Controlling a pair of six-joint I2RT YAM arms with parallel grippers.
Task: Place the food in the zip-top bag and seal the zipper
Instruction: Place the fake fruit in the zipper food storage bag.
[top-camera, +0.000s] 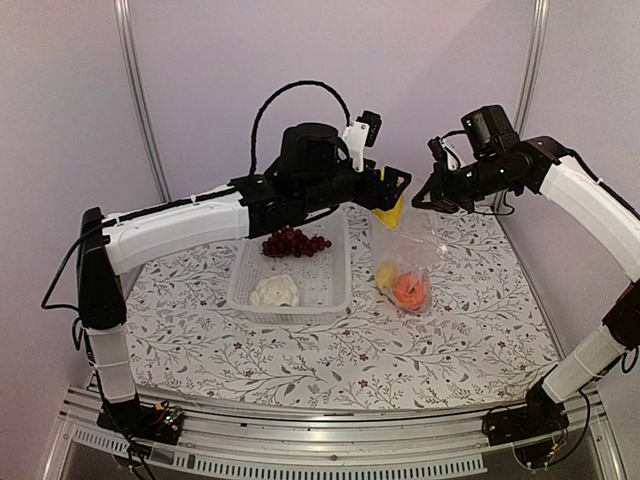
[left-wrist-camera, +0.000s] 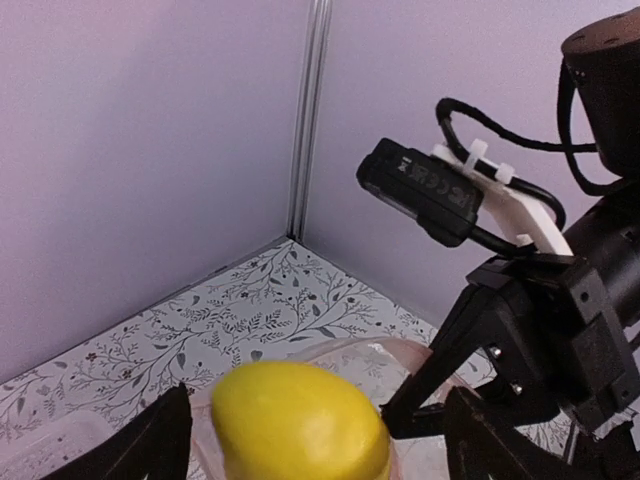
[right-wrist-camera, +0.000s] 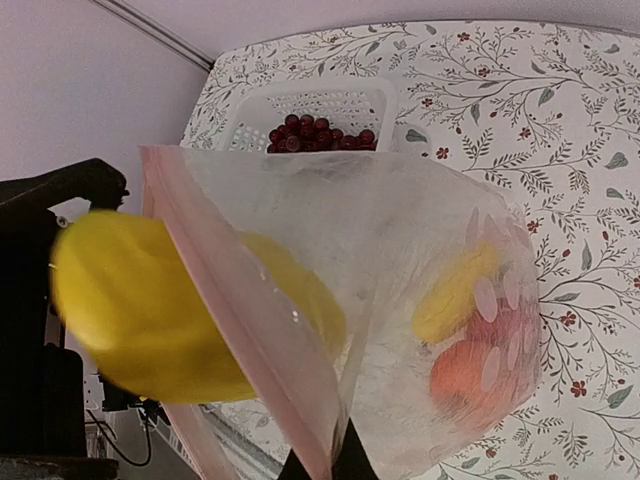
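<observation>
My left gripper (top-camera: 393, 192) (left-wrist-camera: 315, 440) is open over the mouth of the zip-top bag (top-camera: 405, 262). A yellow oblong piece (left-wrist-camera: 300, 425) (top-camera: 392, 213) sits between the spread fingers (left-wrist-camera: 150, 445) with a gap on each side. It looks blurred in the right wrist view (right-wrist-camera: 150, 310). My right gripper (top-camera: 424, 196) (right-wrist-camera: 320, 465) is shut on the bag's (right-wrist-camera: 420, 230) upper edge and holds the mouth open. The pinkish zipper strip (right-wrist-camera: 240, 330) is unsealed. Inside lie a yellow piece (right-wrist-camera: 455, 290), the orange fruit (right-wrist-camera: 470, 375) and the red pepper (right-wrist-camera: 510, 330).
The white perforated basket (top-camera: 335, 290) stands left of the bag, holding the grape bunch (top-camera: 293, 243) and the cauliflower (top-camera: 274, 291). The left arm reaches across above the basket. The back wall and corner posts are close behind both grippers.
</observation>
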